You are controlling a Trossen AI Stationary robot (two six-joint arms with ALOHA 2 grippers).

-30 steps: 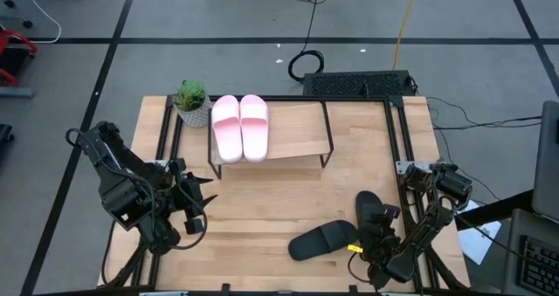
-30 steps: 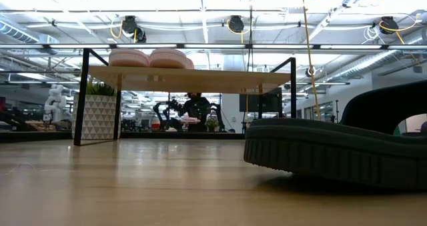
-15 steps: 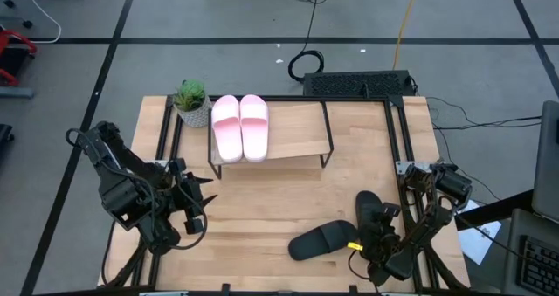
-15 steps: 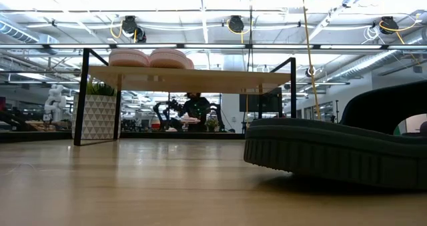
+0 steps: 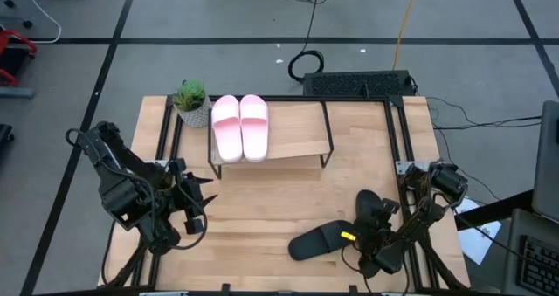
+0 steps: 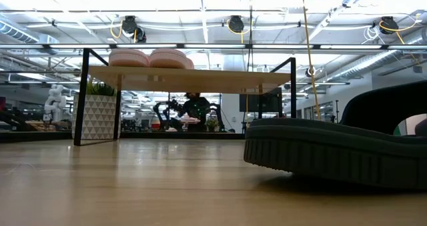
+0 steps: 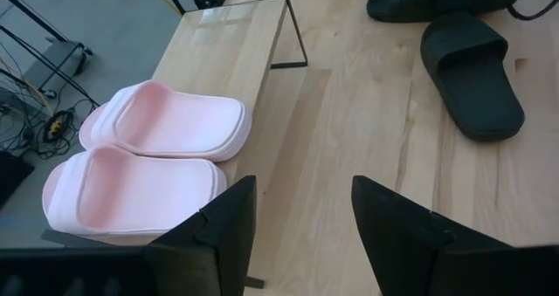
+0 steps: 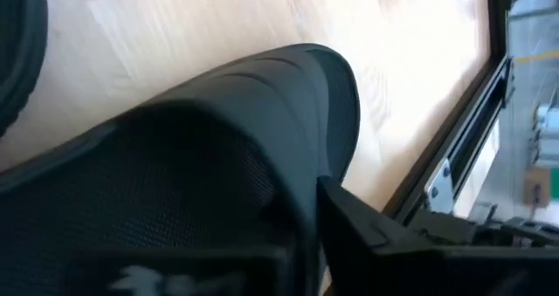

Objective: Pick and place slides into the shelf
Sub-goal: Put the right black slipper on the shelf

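The two pale pink slides (image 5: 240, 127) lie side by side on the left end of the shelf (image 5: 297, 137); they also show in the left wrist view (image 7: 148, 152). Two black slides lie on the tabletop at the near right: one flat on its sole (image 5: 320, 241), one just right of it (image 5: 374, 206). My right gripper (image 5: 363, 232) is low over these two, nearly shut. The right-hand black slide (image 8: 218, 139) fills its wrist view, close before one finger (image 8: 376, 230). My left gripper (image 7: 301, 226) is open and empty at the table's left. My right gripper is close against the right-hand black slide's rounded strap (image 8: 288, 130), slanting down from the table's near side. The slide rests on the table. Whether the fingers touch it I cannot tell, since the slide hides one finger.
A small potted plant (image 5: 191, 101) stands at the shelf's far left corner. The right part of the shelf top (image 5: 301, 126) is bare. Black frame rails (image 5: 397, 148) run along the table's sides. Bare wood lies between the shelf and the black slides.
My right gripper has moved a little toward the table's far left, closer in on the black slides. The left arm and the pink slides have kept still.
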